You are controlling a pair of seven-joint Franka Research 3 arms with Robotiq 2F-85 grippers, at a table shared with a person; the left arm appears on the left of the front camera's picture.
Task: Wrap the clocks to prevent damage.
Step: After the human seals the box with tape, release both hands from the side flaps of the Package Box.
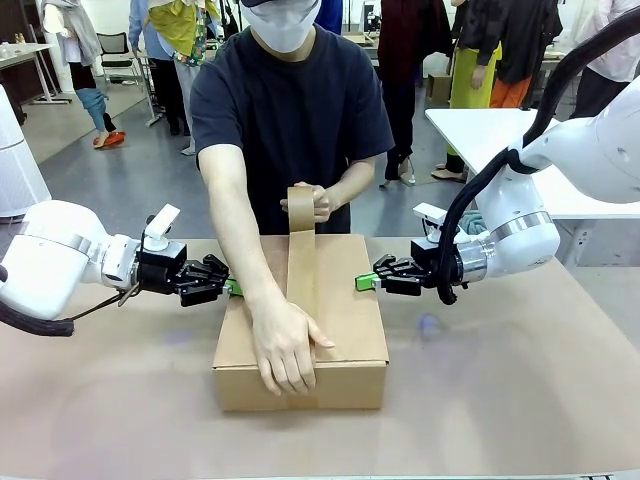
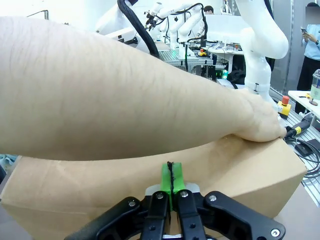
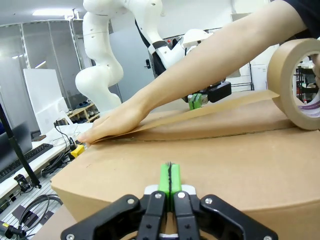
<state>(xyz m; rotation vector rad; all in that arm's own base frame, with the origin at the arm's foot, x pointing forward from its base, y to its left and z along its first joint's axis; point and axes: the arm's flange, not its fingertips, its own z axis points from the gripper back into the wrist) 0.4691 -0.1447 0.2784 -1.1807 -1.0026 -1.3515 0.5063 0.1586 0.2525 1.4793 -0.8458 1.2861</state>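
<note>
A person's hand presses tape onto the box; closed grippers flank the box.

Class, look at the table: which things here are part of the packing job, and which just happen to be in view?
Part of the job:
cardboard box
brown tape strip
tape roll
person's pressing hand
left hand and right hand, both shut, on the box top's side edges

Just in view:
white table
keyboard

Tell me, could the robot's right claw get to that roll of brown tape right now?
Probably not easily. The roll of tape is in the person's hand beyond the far edge of the cardboard box, and the right claw sits shut on the edge of the box's top, so the box and the hand stand in its way.
</note>
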